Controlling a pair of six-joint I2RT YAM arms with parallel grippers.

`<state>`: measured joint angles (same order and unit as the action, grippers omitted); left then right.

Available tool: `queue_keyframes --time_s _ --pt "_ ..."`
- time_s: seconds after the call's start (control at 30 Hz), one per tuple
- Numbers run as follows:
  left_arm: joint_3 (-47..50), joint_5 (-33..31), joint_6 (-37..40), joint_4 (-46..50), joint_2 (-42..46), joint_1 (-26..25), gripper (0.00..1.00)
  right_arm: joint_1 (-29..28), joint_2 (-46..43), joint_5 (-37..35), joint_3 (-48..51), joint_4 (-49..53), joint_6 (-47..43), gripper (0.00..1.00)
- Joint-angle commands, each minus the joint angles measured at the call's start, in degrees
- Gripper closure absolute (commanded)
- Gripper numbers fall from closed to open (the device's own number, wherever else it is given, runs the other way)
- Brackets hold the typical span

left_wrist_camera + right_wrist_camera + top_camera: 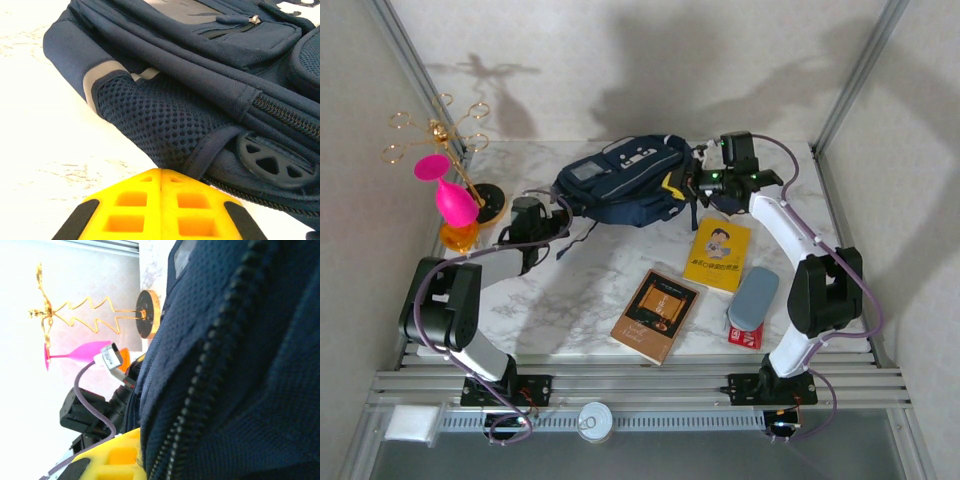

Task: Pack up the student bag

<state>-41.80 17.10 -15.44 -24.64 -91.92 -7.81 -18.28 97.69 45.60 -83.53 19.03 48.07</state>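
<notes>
**A:** How far along is the packing?

**B:** Barely begun, I'd judge. The desk (570, 300) has everything lying loose on it. The bag (620, 182) is at the back centre, its right end held up, and the zips I can see look closed. The brown book (656, 315), yellow book (718, 253) and grey case (753, 298) all lie in front of it, none inside.

**A:** And the jaws?

**B:** The left jaws are pressed together on nothing, just beside the bag's mesh pocket. The right jaws seem pinched on bag fabric beside a zip, at its right end.

**A:** Room to move?

**B:** There is open desk at the front left. Walls close in on both sides. A gold stand (435, 130) and pink glass (445, 190) crowd the back left, near the left arm. The brown book and the case sit close to the near edge.
</notes>
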Motion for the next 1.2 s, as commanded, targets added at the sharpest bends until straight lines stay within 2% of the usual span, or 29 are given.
queue_keyframes --time_s 0.0,0.13,0.23,0.43,0.53,0.63,0.7,0.87,0.93,1.03,1.17 --pt "0.69 1.5 -3.24 -0.46 2.2 0.09 1.0 -0.75 0.67 3.43 0.22 -8.83 1.37 1.0" --pt "3.96 1.78 -7.98 -0.3 7.14 -0.01 0.9 -1.27 1.55 1.74 0.55 -9.47 1.23 1.0" --pt "7.0 0.36 -12.05 0.53 12.04 -0.77 0.73 -2.97 3.32 -0.3 2.32 -10.54 1.07 1.0" --pt "9.06 -4.92 -17.02 8.31 20.46 -3.91 0.64 -8.8 9.62 -3.24 5.47 -18.35 3.14 0.96" --pt "8.86 -7.07 -18.31 12.71 23.8 -5.57 0.62 -10.4 11.0 -6.94 5.42 -16.59 1.41 0.83" --pt "9.9 -7.2 -21.48 15.62 27.03 -7.79 0.6 -10.38 8.65 -9.75 6.49 -13.3 -2.22 0.6" --pt "10.58 -6.91 -23.55 18.14 28.61 -10.66 0.58 -10.41 6.29 -12.87 6.89 -5.8 -7.0 0.45" --pt "12.34 -7.04 -25.82 21.36 29.74 -19.83 0.47 -10.25 -7.18 -24.34 16.81 3.4 -13.84 0.21" --pt "10.86 -6.75 -25.08 24.25 28.7 -23.34 0.42 -9.97 -12.89 -27.63 21.41 6.54 -14.41 0.16" --pt "9.32 -7.87 -24.93 28.06 26.61 -29.68 0.36 -9.5 -20.14 -30.62 29.57 10.56 -13.08 0.14" --pt "9.61 -7.79 -26.29 27.8 23.74 -36.8 0.32 -10.98 -30.08 -29.62 42.41 8.36 -6.81 0.12"
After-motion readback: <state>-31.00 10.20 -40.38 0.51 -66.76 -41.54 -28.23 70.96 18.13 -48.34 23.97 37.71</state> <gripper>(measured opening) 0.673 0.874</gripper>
